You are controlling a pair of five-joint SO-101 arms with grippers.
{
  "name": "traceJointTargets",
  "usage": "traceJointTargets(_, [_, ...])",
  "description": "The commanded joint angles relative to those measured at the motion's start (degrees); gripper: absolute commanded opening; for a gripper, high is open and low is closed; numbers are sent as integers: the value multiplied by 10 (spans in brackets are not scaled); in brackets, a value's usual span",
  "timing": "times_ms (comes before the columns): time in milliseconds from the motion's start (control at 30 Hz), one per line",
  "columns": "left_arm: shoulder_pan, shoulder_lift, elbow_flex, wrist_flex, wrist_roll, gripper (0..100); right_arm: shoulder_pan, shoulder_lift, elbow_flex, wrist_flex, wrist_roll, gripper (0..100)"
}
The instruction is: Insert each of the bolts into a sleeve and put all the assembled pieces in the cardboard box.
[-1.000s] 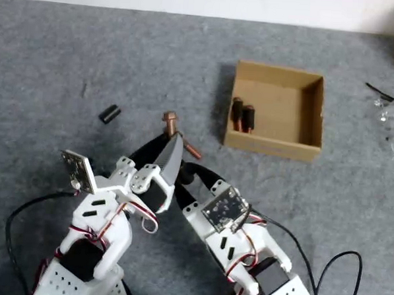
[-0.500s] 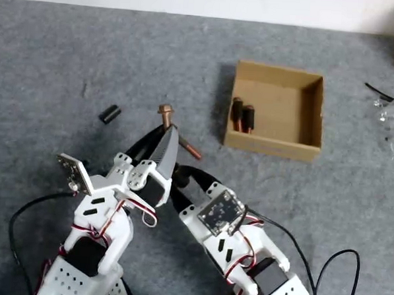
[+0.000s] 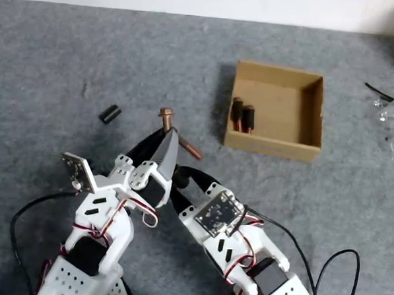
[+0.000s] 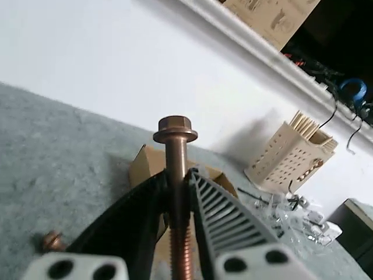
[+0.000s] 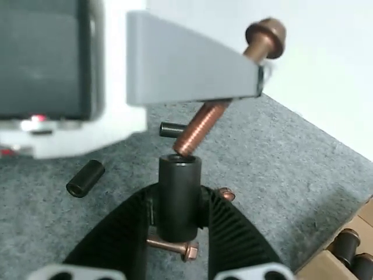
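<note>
Left fingers (image 4: 221, 216), clamped on the copper bolt (image 4: 175, 131), shifted slightly. Threaded tip meets the smooth black sleeve (image 5: 179, 195) gripped by right fingers (image 5: 230, 230).

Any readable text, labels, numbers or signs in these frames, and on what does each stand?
Nothing can be read.
Dark print on the carton above the white ledge, left wrist view: too blurred to read.
Any marks on the circuit board, high view: too small to read.

My left end effector (image 4: 178, 175) is clamped on a bolt (image 4: 175, 131) and tilted over my right end effector (image 5: 179, 201), which pinches a sleeve (image 5: 179, 181) upright, the two arms drawn in close side by side.
</note>
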Motion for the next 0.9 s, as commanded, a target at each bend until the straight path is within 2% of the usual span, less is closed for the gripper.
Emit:
traceJointTargets(0, [9, -10, -20, 45, 0, 5, 11, -10, 58, -1, 7, 4])
traceJointTargets(133, [29, -10, -22, 67, -3, 5, 28, -10, 57, -1, 6, 4])
traceJointTargets(467, [30, -11, -22, 102, -3, 5, 33, -10, 55, -1, 5, 4])
traceJointTargets(633, [30, -11, -22, 105, -3, 5, 66, -10, 55, -2, 4, 4])
traceJointTargets(767, [30, -11, -22, 105, -3, 5, 71, -10, 55, -2, -40, 4])
traceJointTargets(867, [30, -11, -21, 105, -3, 5, 71, -10, 55, -2, -44, 4])
